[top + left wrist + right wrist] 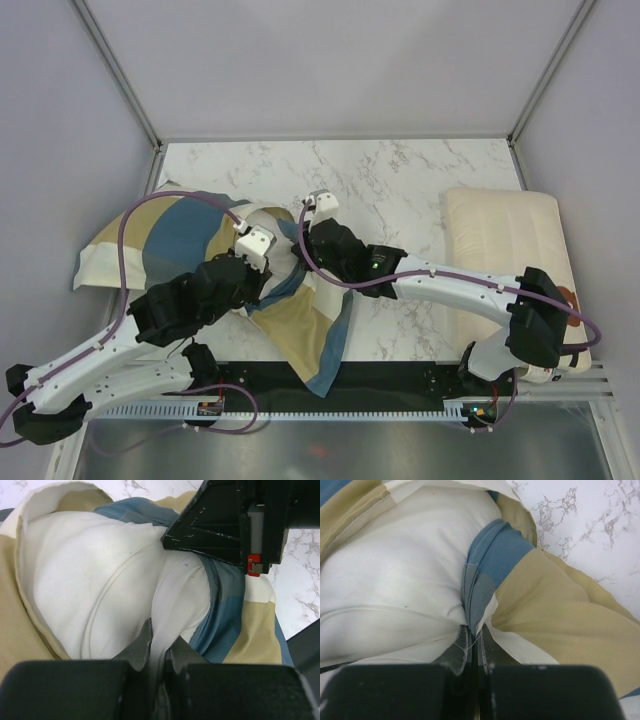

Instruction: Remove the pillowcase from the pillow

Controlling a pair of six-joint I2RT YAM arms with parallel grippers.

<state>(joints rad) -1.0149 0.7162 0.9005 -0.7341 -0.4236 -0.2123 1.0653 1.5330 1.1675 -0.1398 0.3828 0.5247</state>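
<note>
The pillowcase (180, 240), in steel blue, tan and cream blocks, lies at the left of the table with its open end bunched between the arms. The plain off-white pillow (264, 214) bulges out of that opening. My left gripper (266, 234) is shut on a pinch of the white pillow (90, 580), seen between its jaws in the left wrist view (159, 645). My right gripper (302, 232) is shut on the blue hem of the pillowcase (490, 560), right beside the pillow (395, 580); its jaws (476, 641) are closed on the fold. The pillowcase (235, 620) hangs to the right of my left jaws.
A flatter cream bear-print pillow (510, 250) lies at the table's right edge, under the right arm's elbow. The marble table (400, 180) shows bare at the back. A tail of pillowcase (320, 360) drapes over the near edge. The right gripper's black body (235, 520) is close above the pillow.
</note>
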